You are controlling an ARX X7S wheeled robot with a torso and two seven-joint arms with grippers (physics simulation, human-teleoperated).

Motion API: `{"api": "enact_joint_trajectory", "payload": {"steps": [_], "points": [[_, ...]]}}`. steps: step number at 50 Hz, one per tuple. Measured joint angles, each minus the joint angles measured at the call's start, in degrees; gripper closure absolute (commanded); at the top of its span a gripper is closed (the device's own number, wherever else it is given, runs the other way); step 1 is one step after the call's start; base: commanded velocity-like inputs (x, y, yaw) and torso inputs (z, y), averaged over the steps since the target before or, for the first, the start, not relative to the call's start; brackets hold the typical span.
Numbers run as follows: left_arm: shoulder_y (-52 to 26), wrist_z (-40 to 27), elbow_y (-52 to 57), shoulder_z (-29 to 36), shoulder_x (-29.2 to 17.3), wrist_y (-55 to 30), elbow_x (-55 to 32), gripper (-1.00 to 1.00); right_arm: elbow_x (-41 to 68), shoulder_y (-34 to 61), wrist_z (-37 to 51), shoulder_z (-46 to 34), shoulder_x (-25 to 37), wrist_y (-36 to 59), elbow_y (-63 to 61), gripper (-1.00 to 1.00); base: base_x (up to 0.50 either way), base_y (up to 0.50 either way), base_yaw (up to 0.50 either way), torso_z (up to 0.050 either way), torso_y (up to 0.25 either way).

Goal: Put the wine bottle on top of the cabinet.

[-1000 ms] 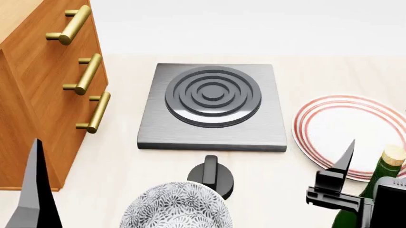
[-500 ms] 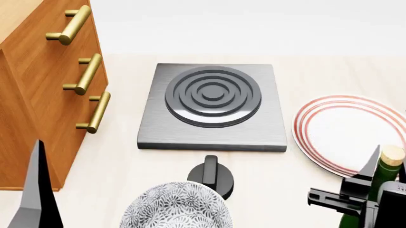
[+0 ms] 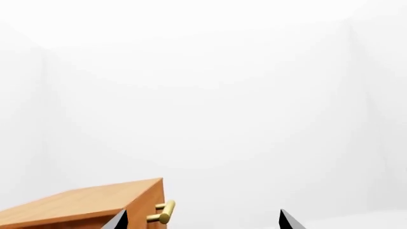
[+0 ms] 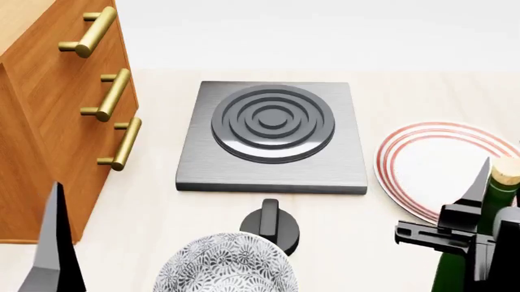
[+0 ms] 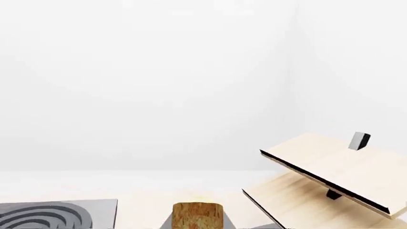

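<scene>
My right gripper (image 4: pixel 490 210) sat low at the right edge of the head view, right up against the wine bottle (image 4: pixel 497 204), with one dark fingertip (image 4: pixel 479 181) rising just beside the neck. The jaws had closed on the glass. The bottle hung upright in my right gripper, clear of the pale table (image 4: pixel 154 213), its tan cork (image 4: pixel 505 168) overlapping the near rim of the red-striped plate (image 4: pixel 422 159). From my right wrist camera, that cork (image 5: pixel 198 214) sat dead centre at the frame's edge, with a slice of the ringed burner (image 5: pixel 45 215) to one side and a pale slanted wooden rack (image 5: pixel 330 167) to the other.

The grey burner plate (image 4: pixel 272 137) lay in the middle of the table, a black knob (image 4: pixel 270 226) just in front of it and a patterned bowl (image 4: pixel 223 266) nearer me.

The cabinet (image 4: pixel 49 115) stood at the left, brass handles (image 4: pixel 111 94) facing the burner, well apart from the bottle. My left gripper (image 3: pixel 200 220) was spread open and empty, two dark tips apart in the wrist view, with the cabinet's top corner (image 3: pixel 95 202) beyond them.
</scene>
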Motion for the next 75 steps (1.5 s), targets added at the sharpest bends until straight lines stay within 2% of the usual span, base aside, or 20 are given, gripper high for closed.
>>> {"api": "enact_joint_trajectory", "payload": {"steps": [10,30,43,55,75], "points": [[0.1,0.4,-0.8,0.7,0.5,0.2,0.1,-1.00,2.8,4.5,-3.2,1.0,-0.4,2.2,-2.9,1.00,0.00,0.00,0.00,0.000,0.001],[-0.1,1.0,-1.3,1.2,0.8,0.2,-0.8,-1.00,8.4,20.1,-10.2,0.9,-7.3,13.3,-5.1,1.00,0.00,0.00,0.00,0.000,0.000],[-1.4,2.0,-1.8,1.5,1.6,-1.1,-2.3,-1.00,9.2,24.5,-13.5,0.1,-10.7,15.8,-6.1,1.00,0.00,0.00,0.00,0.000,0.001],[-5.6,4.2,-3.1,2.1,4.8,-4.6,-4.6,-1.00,10.3,27.4,-14.0,0.0,-12.5,17.7,-8.6,1.00,0.00,0.00,0.00,0.000,0.001],[-8.6,10.8,-7.8,7.2,11.5,-6.6,-3.5,-1.00,10.5,29.4,-14.5,-0.6,-14.6,19.2,-10.2,1.00,0.00,0.00,0.00,0.000,0.001]]}}
